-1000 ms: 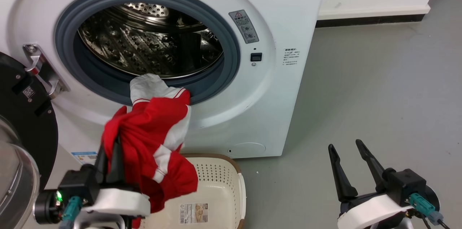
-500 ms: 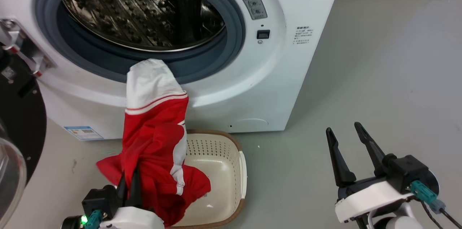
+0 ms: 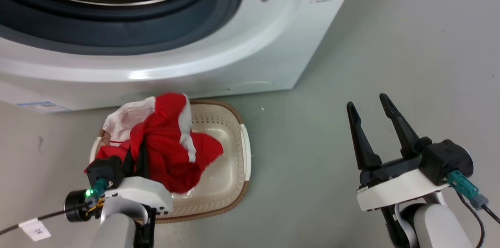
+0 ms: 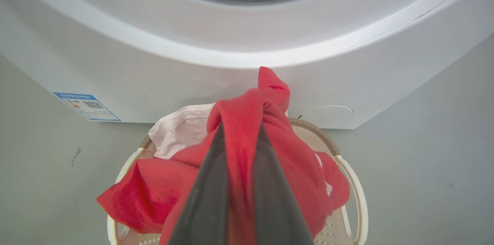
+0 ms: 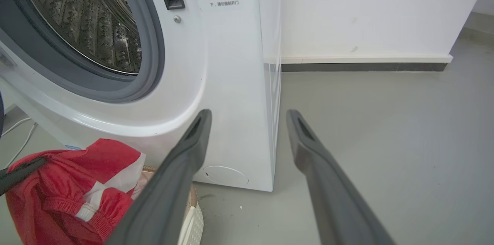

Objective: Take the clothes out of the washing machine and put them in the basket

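Observation:
The clothes, a bright red garment with white trim, are bunched over the cream basket on the floor in front of the washing machine. A white part drapes over the basket's back left rim. My left gripper is shut on a red fold, low over the basket's left side. In the left wrist view the clothes are pinched between the two fingers of the left gripper, above the basket. My right gripper is open and holds nothing, over bare floor to the right.
The washing machine stands open, its grey ring and steel drum showing at the left. Grey floor spreads to the right of the machine. A white wall with a dark skirting runs behind. The clothes and basket show low left.
The head camera has tilted down. The left gripper has pulled the garment's white end off the drum's rim and lowered the bundle over the basket. The right gripper stays open.

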